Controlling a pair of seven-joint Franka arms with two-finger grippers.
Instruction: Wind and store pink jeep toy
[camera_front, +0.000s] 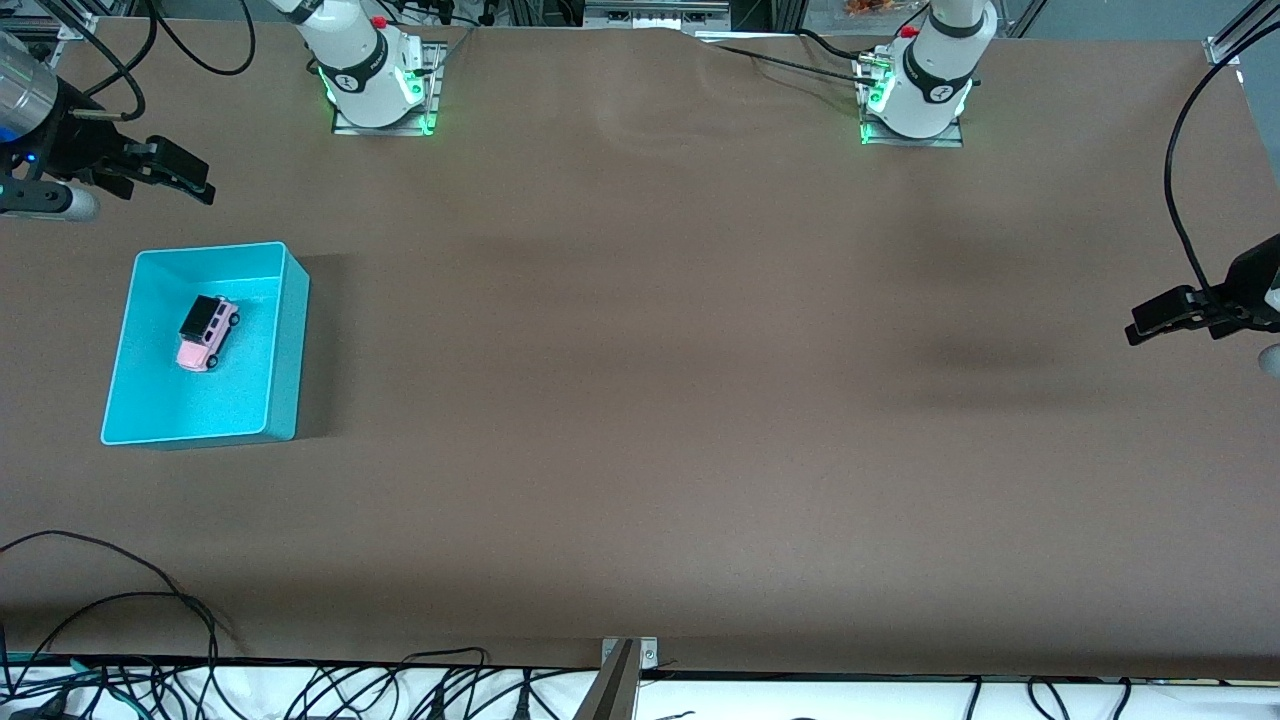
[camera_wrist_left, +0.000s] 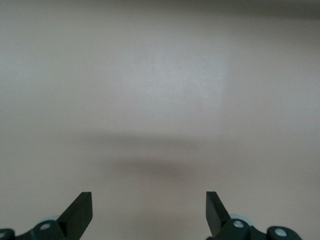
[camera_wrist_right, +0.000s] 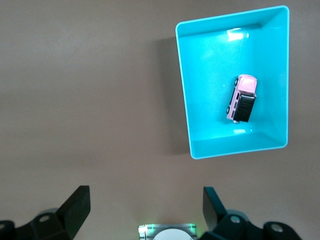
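Pink jeep toy (camera_front: 207, 333) sits on its wheels inside the turquoise bin (camera_front: 287, 340), about mid-floor, touching no wall. Its black roof end points toward the robot bases; its pink nose points toward the front camera. In my right wrist view the jeep toy (camera_wrist_right: 241, 98) shows again, whole and unobstructed, in the bin (camera_wrist_right: 183, 90).

Bin rests on the brown bench (camera_front: 640, 400) at the right arm's end.

My right gripper (camera_front: 190, 175) hangs in the air over bare bench just beside the bin, on the side toward the robot bases. Fingers (camera_wrist_right: 75, 207) are spread wide, nothing between them.

My left gripper (camera_front: 1150, 325) hangs over bare bench at the left arm's end, well apart from the bin. Its fingers (camera_wrist_left: 80, 210) are also spread wide and hold nothing; that wrist view shows only bench surface and a soft shadow.

Cables (camera_front: 150, 620) lie along the bench edge nearest the front camera.
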